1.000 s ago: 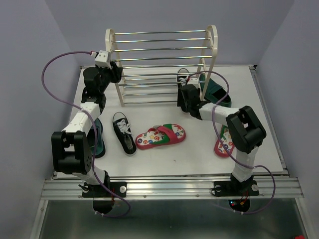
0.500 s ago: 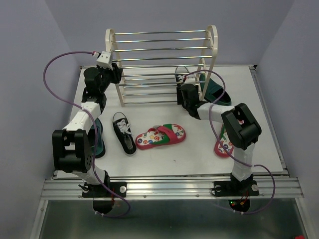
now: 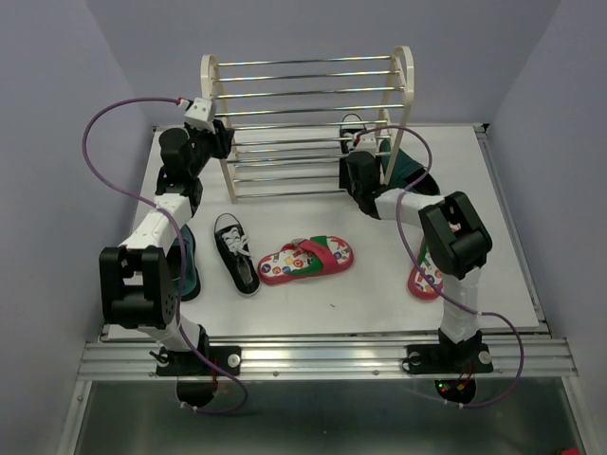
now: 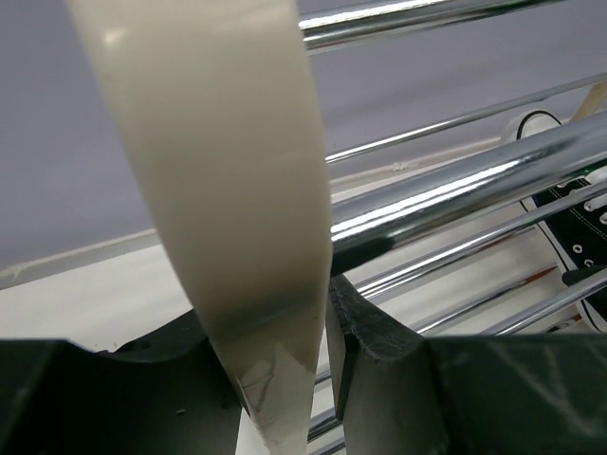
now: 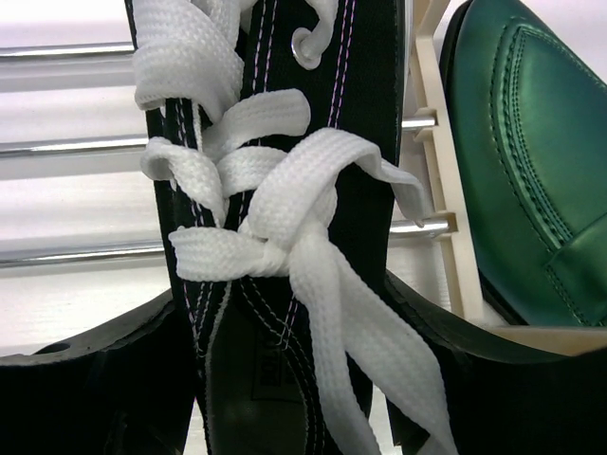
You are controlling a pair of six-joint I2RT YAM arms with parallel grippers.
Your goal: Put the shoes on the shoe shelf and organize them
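Right now our right gripper is clamped on a black sneaker, with its dark fingers pressing the shoe's sides below the knotted white laces. We hold that sneaker at the right end of the shoe shelf, in front of the rods and just inside the arched right panel. We cannot tell whether its sole rests on a rod. Just past that panel, a green dress shoe lies on the table.

Our left gripper is closed around the shelf's left side panel. A finger touches each face of the cream strip, and the shiny rods run off to the right.

Farther out on the table, the second black sneaker lies near our left arm. A flip-flop sits crosswise just beside it. The second flip-flop shows at the right, partly hidden behind our right arm, and the second green dress shoe lies at the left, mostly covered by our left arm.
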